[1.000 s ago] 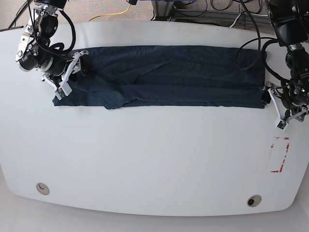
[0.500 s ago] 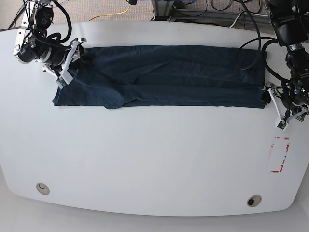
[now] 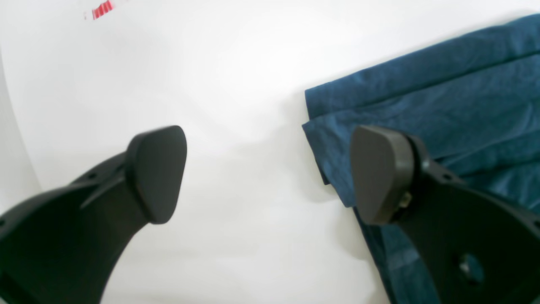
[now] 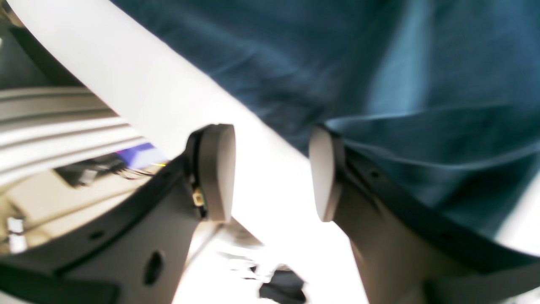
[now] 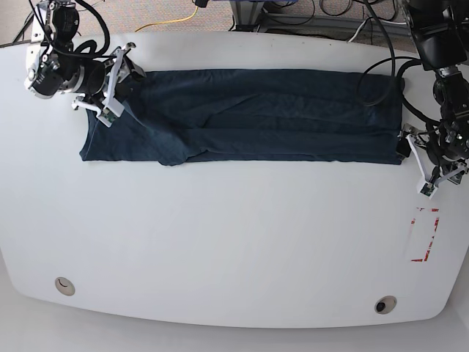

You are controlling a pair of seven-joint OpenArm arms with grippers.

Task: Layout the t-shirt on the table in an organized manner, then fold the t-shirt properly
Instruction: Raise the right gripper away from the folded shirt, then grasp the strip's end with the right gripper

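Observation:
The dark navy-teal t-shirt (image 5: 256, 114) lies flat as a long folded strip across the far half of the white table (image 5: 234, 235). My right gripper (image 5: 122, 83) is open over the shirt's left edge. In the right wrist view its fingers (image 4: 217, 173) stand apart with bare table between them, and one pad is at the edge of the cloth (image 4: 295, 50). My left gripper (image 5: 420, 166) is open just off the shirt's near right corner. In the left wrist view one pad (image 3: 379, 173) is at the cloth's corner (image 3: 422, 97), and the gripper (image 3: 268, 173) is empty.
A red dashed rectangle (image 5: 426, 235) is marked near the right edge and also shows in the left wrist view (image 3: 102, 9). Two grommet holes (image 5: 64, 286) (image 5: 385, 303) sit near the front edge. Cables (image 5: 176, 18) run behind the table's far edge.
My right gripper has moved from the shirt's near left corner a little way along its left edge. The left arm has not moved.

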